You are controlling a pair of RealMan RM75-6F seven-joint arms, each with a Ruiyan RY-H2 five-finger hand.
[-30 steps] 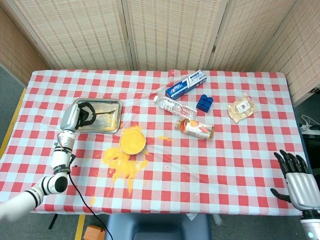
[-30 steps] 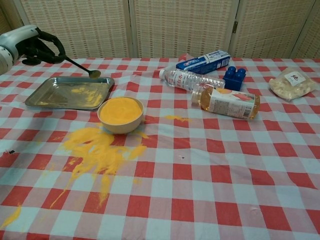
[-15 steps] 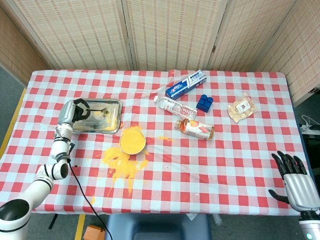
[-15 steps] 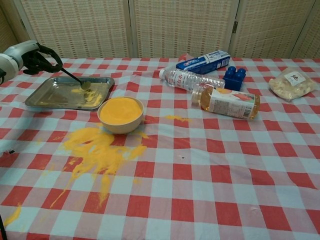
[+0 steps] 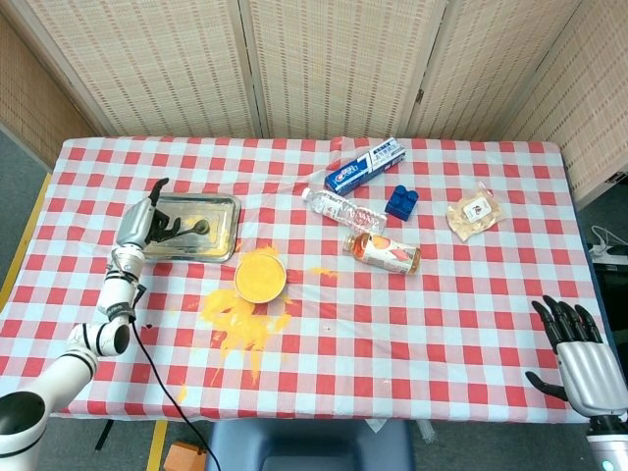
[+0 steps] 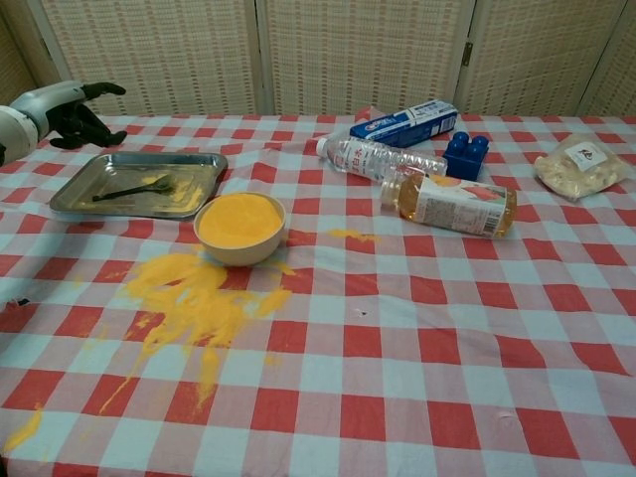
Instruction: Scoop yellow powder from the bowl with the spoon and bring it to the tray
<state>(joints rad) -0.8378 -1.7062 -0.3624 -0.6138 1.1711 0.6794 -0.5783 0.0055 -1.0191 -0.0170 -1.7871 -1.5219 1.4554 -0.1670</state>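
Note:
The metal tray (image 5: 222, 243) (image 6: 70, 197) sits at the table's left with traces of yellow powder in it. The dark spoon (image 6: 132, 188) (image 5: 190, 229) lies flat inside the tray, free of any hand. My left hand (image 5: 142, 220) (image 6: 62, 106) hovers over the tray's left end with its fingers spread and nothing in them. The bowl (image 5: 260, 277) (image 6: 240, 227), full of yellow powder, stands just right of the tray's near corner. My right hand (image 5: 577, 351) hangs off the table's near right corner, fingers apart and empty.
A wide spill of yellow powder (image 6: 194, 298) covers the cloth in front of the bowl. A clear bottle (image 6: 382, 158), an orange drink bottle (image 6: 452, 204), a blue toothpaste box (image 6: 409, 122), a blue brick (image 6: 465, 154) and a snack bag (image 6: 578, 161) lie at the back right.
My left hand lowered the spoon into the tray, let go of it and opened its fingers. The spoon now lies in the tray. The right hand barely moved.

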